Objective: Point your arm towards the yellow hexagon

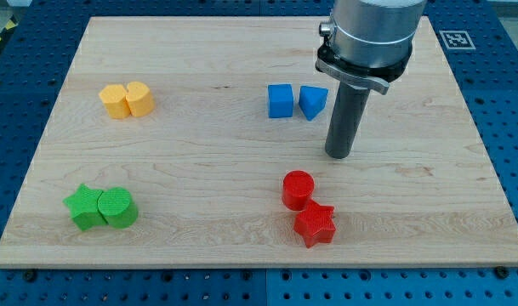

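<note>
The yellow hexagon (pixel 114 100) lies at the view's upper left, touching a yellow heart-like block (pixel 140 99) on its right. My tip (pixel 339 156) rests on the board right of centre, far to the right of the yellow hexagon. It is just below and right of the blue triangle (pixel 312 101) and above the red cylinder (pixel 298 189).
A blue cube (pixel 280 100) sits left of the blue triangle. A red star (pixel 315 224) touches the red cylinder below it. A green star (pixel 85 206) and green cylinder (pixel 116 206) sit at the lower left. The wooden board (pixel 199 170) lies on a blue perforated table.
</note>
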Controlling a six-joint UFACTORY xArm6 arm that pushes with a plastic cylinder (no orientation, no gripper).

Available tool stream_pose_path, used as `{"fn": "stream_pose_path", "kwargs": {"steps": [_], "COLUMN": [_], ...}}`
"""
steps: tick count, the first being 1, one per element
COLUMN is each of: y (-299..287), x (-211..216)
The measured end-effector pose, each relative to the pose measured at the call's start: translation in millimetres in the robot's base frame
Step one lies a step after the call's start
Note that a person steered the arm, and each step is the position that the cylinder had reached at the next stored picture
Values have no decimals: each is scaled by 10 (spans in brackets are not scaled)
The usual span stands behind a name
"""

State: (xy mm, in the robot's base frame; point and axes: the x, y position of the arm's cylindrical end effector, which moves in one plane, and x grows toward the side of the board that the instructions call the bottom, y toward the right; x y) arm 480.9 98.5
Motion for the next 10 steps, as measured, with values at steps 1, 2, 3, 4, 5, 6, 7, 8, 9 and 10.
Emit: {"fn": "stream_pose_path", "kwargs": {"steps": [1, 2, 3, 4, 5, 6, 7, 8, 9, 10], "y": [-48, -348, -660, -983, -1290, -1606, -2085, -2616, -3053, -3081], "x": [0, 0, 0, -1, -4, -5, -17, -161, -516, -519]}}
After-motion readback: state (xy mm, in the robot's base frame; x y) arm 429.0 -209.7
